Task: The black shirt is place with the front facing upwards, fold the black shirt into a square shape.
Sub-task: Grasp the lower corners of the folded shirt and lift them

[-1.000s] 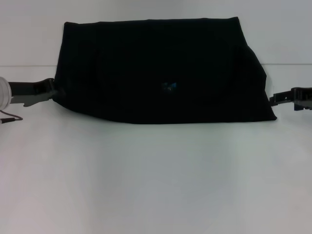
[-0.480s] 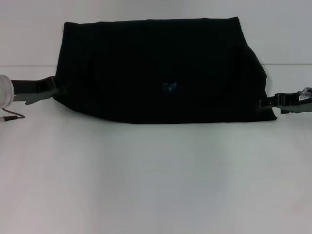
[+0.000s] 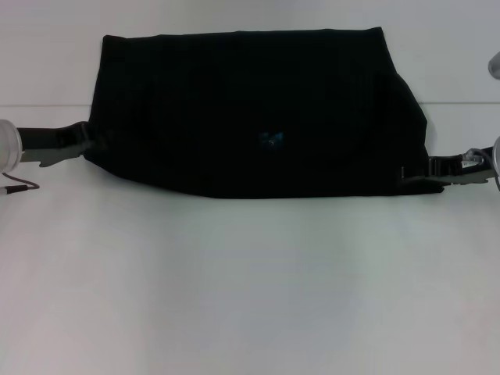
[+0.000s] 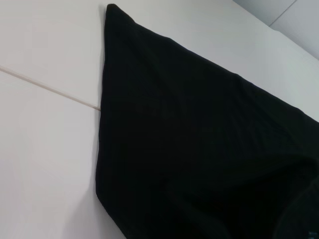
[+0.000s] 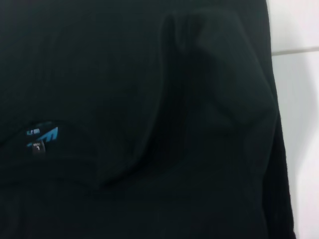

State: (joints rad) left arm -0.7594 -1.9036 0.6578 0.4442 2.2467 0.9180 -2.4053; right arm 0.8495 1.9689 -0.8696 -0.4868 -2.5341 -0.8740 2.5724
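Head view: black shirt (image 3: 250, 109) between both grippers

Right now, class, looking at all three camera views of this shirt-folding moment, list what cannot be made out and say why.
1. Head view: the black shirt shows a small blue print; the dark cloth is too uniform to tell layers.
2. Head view: the right gripper merges with the shirt's edge, so its fingers cannot be read.
3. Head view: the left gripper meets the cloth, tips hidden.
4. Right wrist view: the blue neck label is too small to read.
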